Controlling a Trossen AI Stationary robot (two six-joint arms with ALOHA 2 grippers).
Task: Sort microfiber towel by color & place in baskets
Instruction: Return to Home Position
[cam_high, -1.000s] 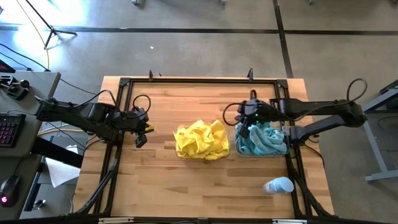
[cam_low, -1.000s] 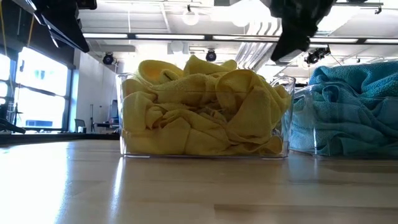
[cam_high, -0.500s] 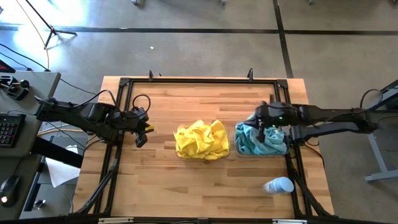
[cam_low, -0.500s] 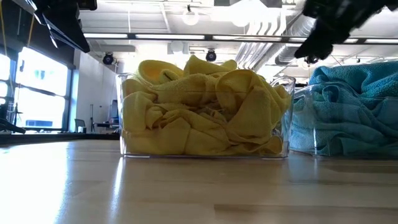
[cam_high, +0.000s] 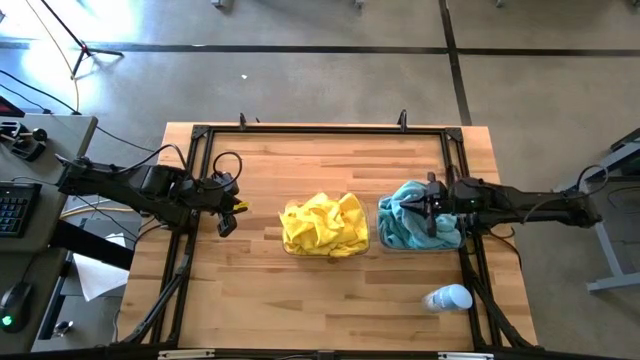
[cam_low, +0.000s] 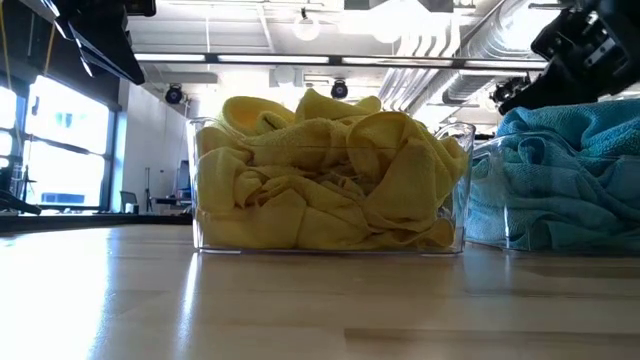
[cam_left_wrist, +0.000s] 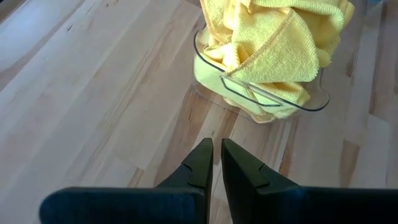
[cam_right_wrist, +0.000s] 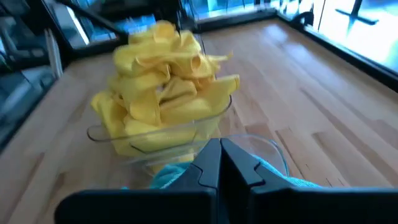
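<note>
Looks all but finished: yellow towels (cam_high: 323, 224) heaped in the left basket (cam_low: 197, 235), teal towels (cam_high: 410, 228) in the right basket (cam_low: 478, 150), none loose on the worktop (cam_high: 300, 170); left to do, only parking the arms. Right end effector (cam_high: 428, 208) clenched, empty, above the teal pile, drawn back rightward since a second ago; left end effector (cam_high: 228, 215) clenched, empty, unmoved near the left edge.

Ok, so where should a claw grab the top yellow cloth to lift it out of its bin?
Pinch a raised fold atop the yellow cloths, coming straight down. They heap above the rim of the clear bin, whose walls likely block a sideways approach.
</note>
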